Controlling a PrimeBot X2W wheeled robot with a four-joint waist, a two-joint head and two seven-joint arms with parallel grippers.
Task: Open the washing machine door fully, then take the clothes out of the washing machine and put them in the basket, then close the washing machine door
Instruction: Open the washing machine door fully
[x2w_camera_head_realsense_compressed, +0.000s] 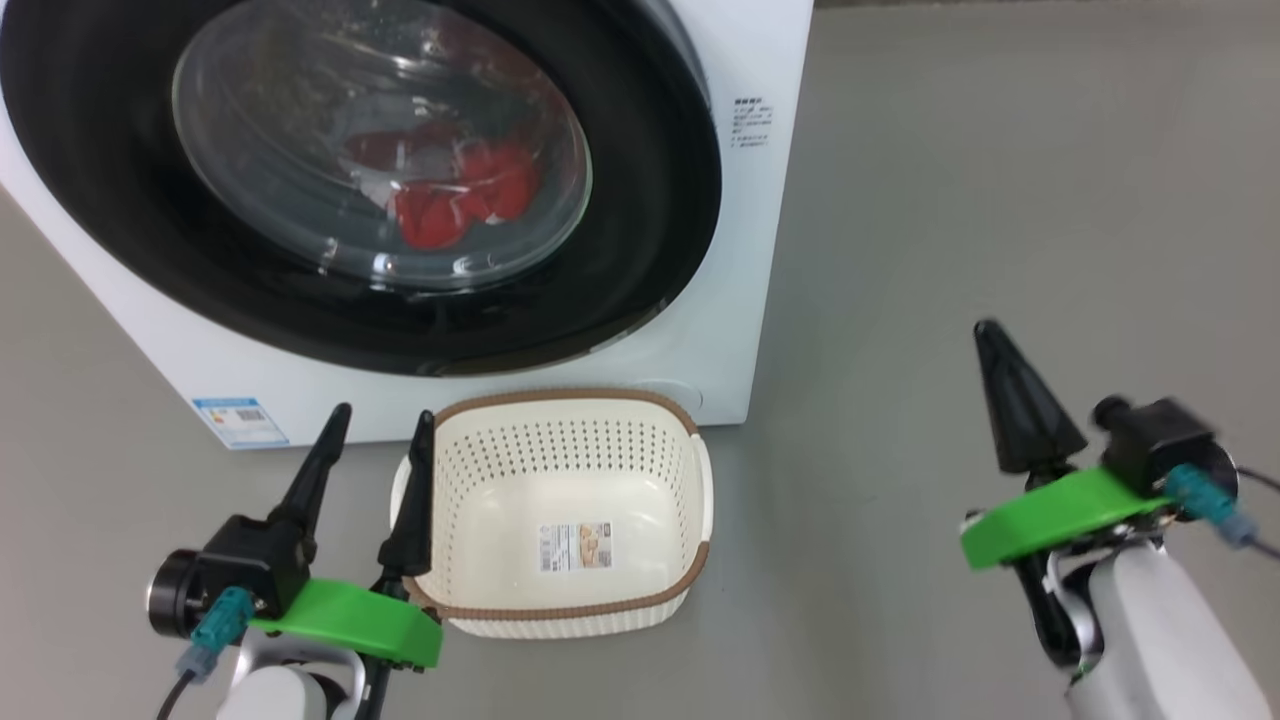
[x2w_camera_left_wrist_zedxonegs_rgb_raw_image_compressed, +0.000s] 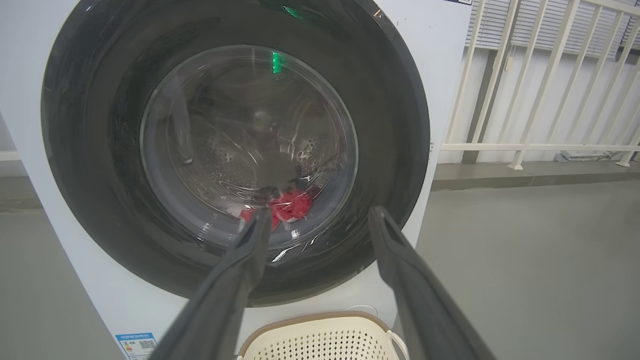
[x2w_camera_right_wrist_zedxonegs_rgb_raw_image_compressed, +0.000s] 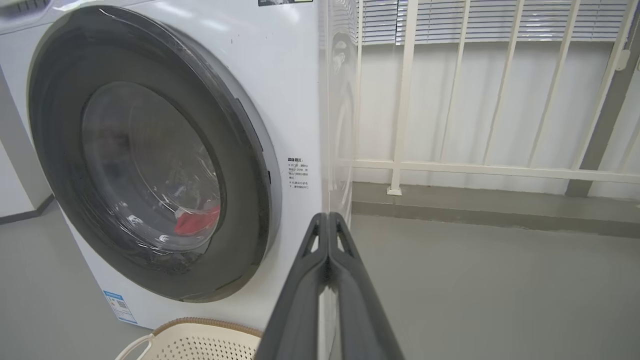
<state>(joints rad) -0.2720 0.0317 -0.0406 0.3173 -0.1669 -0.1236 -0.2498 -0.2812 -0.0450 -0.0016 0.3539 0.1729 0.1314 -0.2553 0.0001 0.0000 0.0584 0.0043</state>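
Behind the washing machine door (x2w_camera_head_realsense_compressed: 650, 200), the clothes (x2w_camera_head_realsense_compressed: 460, 195) lie beyond the left fingers (x2w_camera_head_realsense_compressed: 315, 470).

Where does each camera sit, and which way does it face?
Head: up high, looking down on door, basket; left fingers apart, right fingers together.
Left wrist: facing the door squarely, between its spread fingers.
Right wrist: off to the door's right, angled at it and a railing; fingers shut.
Shared: door, red clothes, basket.

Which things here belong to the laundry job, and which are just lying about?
Job: washing machine door, washing machine, clothes, basket.
Lying about: white railing, slatted blinds, grey floor.
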